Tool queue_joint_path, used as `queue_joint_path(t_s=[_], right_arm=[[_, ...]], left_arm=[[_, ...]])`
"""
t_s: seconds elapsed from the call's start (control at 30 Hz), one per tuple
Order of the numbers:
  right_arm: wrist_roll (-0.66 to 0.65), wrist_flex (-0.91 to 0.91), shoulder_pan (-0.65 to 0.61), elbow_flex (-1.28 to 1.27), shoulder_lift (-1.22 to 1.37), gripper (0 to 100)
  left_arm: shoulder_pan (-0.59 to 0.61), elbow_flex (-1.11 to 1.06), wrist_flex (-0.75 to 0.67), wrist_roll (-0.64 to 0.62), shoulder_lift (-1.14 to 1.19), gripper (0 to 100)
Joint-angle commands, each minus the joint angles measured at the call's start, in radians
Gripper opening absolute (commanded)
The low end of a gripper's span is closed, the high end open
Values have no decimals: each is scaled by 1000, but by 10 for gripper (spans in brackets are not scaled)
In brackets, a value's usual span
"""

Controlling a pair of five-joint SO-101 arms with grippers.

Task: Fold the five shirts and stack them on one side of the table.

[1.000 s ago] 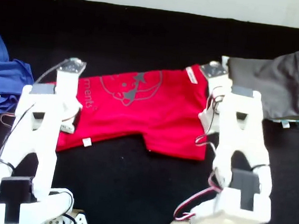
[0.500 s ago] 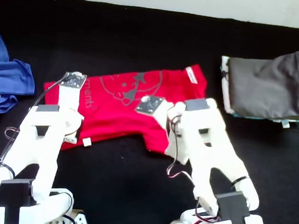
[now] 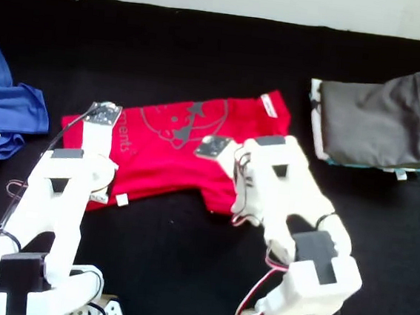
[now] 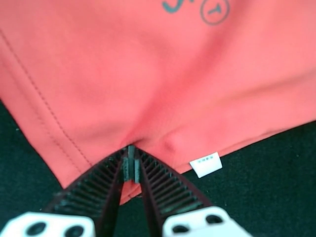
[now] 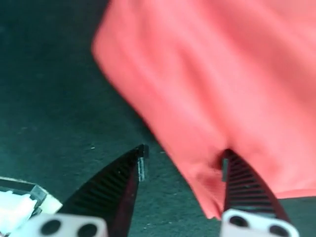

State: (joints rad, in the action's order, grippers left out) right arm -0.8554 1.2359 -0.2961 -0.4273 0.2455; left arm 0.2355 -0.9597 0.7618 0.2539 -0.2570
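Red shirt [image 3: 194,163] lies spread across the middle of the black tabletop [image 3: 205,53], with a grey print [image 3: 184,121] facing up and a small white tag [image 4: 206,164] poking out from its near hem. It looks like thin, limp knit: light and soft, and likely to sag and crease wherever it is not supported. It would probably drag across the surface rather than slide cleanly. A hem or corner, pinched through its full thickness, seems the best place to hold it, since a grip in the middle would only bunch it.

The left hand [image 4: 131,155] is closed tight on a pinch of the fabric near the tag, at the shirt's near left edge, and the cloth puckers toward its tips. The right hand [image 5: 183,154] is wide open and holds nothing. It sits over the shirt's near right edge, one side above red cloth and the other above bare tabletop.

A grey shirt [image 3: 381,118], folded, rests on other folded cloth at the far right, well apart. A blue shirt [image 3: 10,112] lies crumpled at the far left.
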Motion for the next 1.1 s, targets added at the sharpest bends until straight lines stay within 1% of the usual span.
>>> queue_joint_path(t_s=[0.0, 0.03, 0.07, 0.13, 0.2, 0.3, 0.47, 0.6, 0.73, 0.87, 1.0, 1.07], right_arm=[[-9, -27, 58, 96, 94, 101], [-9, -27, 67, 119, 114, 39], [-8, -27, 74, 142, 133, 0], [-6, -21, 93, 177, 153, 25], [-6, -19, 108, 202, 151, 7], [-6, 64, 125, 288, 151, 5], [-6, 240, 133, 536, 154, 5], [-3, 303, 131, 740, 160, 5], [66, 311, 124, 883, 168, 5], [71, 311, 102, 1026, 277, 5], [74, 317, 81, 1250, 450, 7], [120, 318, 71, 1368, 530, 10]], left_arm=[[-7, -1, -12, -3, -16, 9], [-7, -1, -12, -3, -16, 9], [-7, -1, -12, -3, -16, 9], [-7, -1, -12, -3, -16, 9], [-7, -2, -12, -3, -16, 9], [-7, -2, -12, -3, -16, 9], [-7, -2, -12, -3, -16, 9], [-7, -2, -12, -3, -16, 9], [-7, -2, -12, -3, -16, 9], [-7, -2, -12, -3, -16, 9], [-7, -2, -12, -3, -16, 9], [-7, -2, -12, -3, -16, 9]])
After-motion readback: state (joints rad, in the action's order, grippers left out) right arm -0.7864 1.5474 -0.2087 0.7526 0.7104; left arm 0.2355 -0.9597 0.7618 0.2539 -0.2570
